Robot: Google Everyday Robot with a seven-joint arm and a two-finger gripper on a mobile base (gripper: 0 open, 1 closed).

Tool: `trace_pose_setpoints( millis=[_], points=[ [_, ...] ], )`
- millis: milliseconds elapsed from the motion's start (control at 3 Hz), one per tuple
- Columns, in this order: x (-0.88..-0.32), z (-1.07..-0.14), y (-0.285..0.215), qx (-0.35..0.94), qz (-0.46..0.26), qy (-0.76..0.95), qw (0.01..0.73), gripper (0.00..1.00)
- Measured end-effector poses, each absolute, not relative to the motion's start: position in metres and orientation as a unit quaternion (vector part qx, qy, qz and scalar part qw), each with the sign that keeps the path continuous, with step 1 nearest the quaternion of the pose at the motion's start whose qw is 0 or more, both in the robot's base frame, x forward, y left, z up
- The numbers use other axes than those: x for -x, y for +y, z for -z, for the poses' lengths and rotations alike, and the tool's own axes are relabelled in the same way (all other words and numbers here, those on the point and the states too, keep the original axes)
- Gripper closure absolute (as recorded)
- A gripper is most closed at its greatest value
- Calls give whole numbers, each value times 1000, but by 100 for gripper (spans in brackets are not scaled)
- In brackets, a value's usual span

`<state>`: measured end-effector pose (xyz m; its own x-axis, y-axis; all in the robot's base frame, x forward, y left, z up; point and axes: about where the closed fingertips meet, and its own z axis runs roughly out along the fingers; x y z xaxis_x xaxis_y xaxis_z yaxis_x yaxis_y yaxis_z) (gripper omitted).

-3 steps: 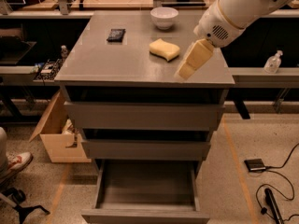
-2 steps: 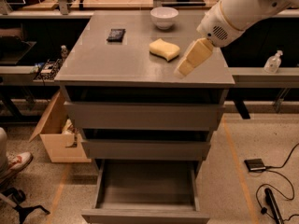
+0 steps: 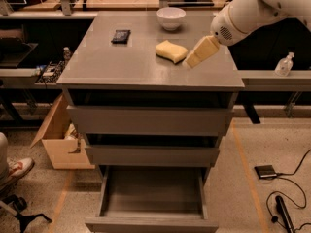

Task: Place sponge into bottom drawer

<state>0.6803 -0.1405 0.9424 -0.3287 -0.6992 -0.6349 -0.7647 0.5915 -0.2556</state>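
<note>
Since a second ago the gripper (image 3: 191, 62) has drawn back across the cabinet top (image 3: 121, 64), and its tip now hangs just beside the sponge (image 3: 171, 51), which has not shifted. From the gripper tip the sponge lies at about 10 o'clock, close by, though I cannot tell if they touch. Whether the gripper is open or closed cannot be told; it has hold of nothing. The sponge is a pale yellow foam block with wavy edges, lying flat on the grey top and smaller than the white bowl (image 3: 171, 17), which stands at its 12 o'clock. A small black object (image 3: 120, 35) sits at the sponge's 10 o'clock. At 6 o'clock, well below, the bottom drawer (image 3: 153, 193) is pulled open.
</note>
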Motion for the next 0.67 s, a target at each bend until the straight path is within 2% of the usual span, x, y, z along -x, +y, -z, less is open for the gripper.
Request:
trace_pose_setpoints(
  millis=[333,667],
  points=[
    [-720,-927,-153,412,-37,825,386,0],
    [-753,-905,-156,384,-59,830,401,0]
  ],
)
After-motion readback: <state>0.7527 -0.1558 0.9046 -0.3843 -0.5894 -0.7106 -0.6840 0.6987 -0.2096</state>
